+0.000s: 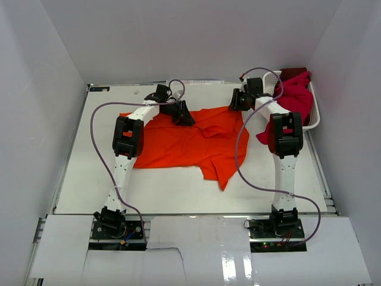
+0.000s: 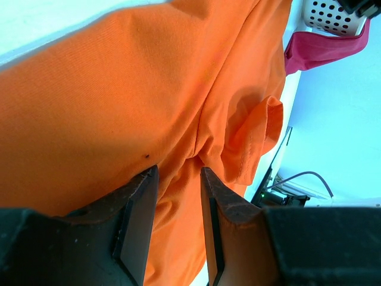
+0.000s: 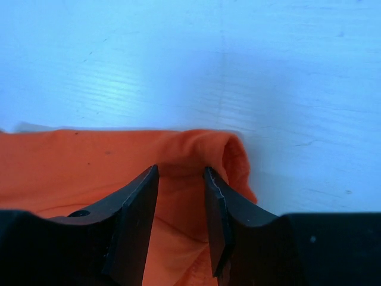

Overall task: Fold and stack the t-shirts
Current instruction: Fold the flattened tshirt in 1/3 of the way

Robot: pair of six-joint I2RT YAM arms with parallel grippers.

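White table (image 1: 89, 179) | orange t-shirt (image 1: 178, 146) spread | left gripper (image 2: 178, 174) narrowly apart over it | right gripper (image 3: 181, 171) likewise, at its edge

Left of the orange t-shirt (image 1: 178, 146), bare table (image 1: 83, 167), open as far as the side wall (image 1: 36, 119). On its near side, a free strip running the table's width. Right of it, tight going: right arm (image 1: 286, 143), looping purple cable (image 1: 237, 143), white basket (image 1: 314, 119) draped with a crimson t-shirt (image 1: 294, 95). Over its left edge, left arm (image 1: 128, 140) in the way. Behind it, only a narrow band before the back wall (image 1: 190, 42).
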